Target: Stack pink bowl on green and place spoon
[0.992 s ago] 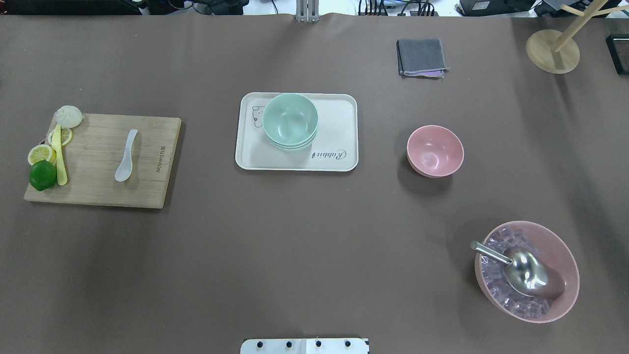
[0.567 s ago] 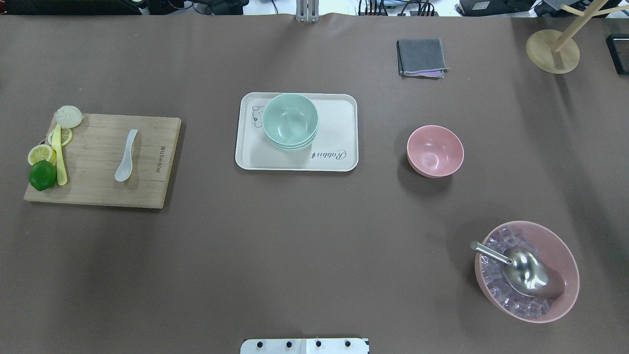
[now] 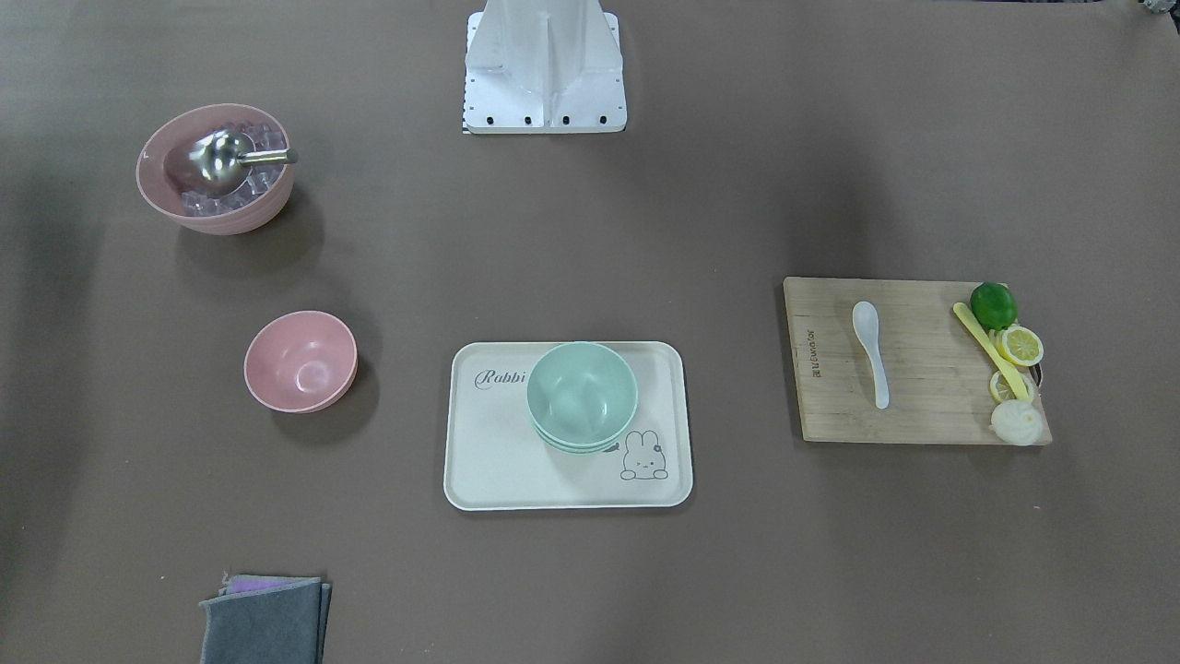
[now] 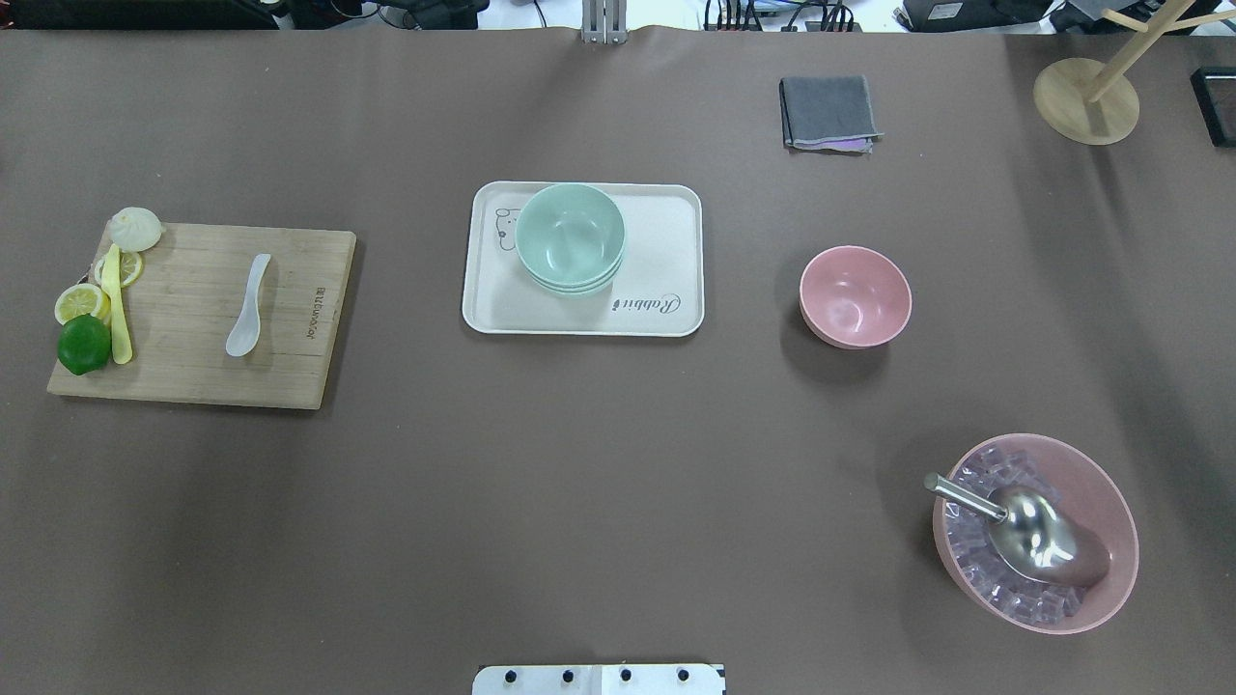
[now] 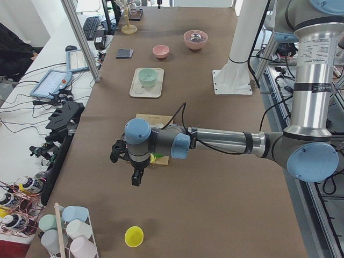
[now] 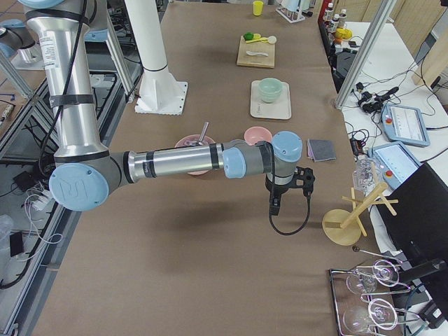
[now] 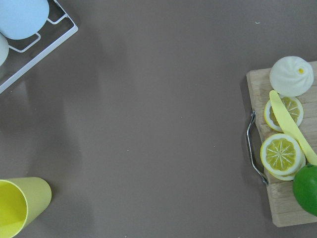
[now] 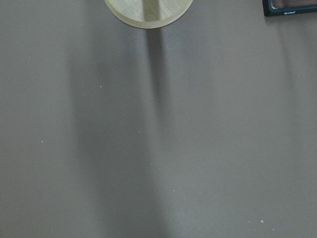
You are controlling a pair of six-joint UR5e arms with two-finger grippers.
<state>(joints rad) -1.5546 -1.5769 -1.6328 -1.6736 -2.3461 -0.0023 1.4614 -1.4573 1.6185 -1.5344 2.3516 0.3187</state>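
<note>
The small pink bowl [image 4: 855, 294] stands upright on the brown table, right of the cream tray [image 4: 666, 232]. The stack of mint-green bowls [image 4: 570, 236] stands on that tray's middle. The white spoon [image 4: 249, 309] lies on the wooden cutting board [image 4: 193, 376] at the left. Neither gripper shows in the overhead or front views. The left gripper [image 5: 134, 174] hangs past the board's outer end, far from the spoon. The right gripper [image 6: 274, 204] hangs beyond the pink bowl [image 6: 257, 134], near the wooden stand. I cannot tell whether either is open or shut.
A larger ridged pink bowl [image 4: 1128, 541] with ice cubes and a steel scoop is at the near right. A folded grey cloth [image 4: 828, 111] and a wooden stand [image 4: 1086, 101] are at the far right. Lime, lemon slices, a bun and a yellow utensil [image 4: 118, 309] sit on the board's left end. A yellow cup [image 7: 20, 203] lies left of it.
</note>
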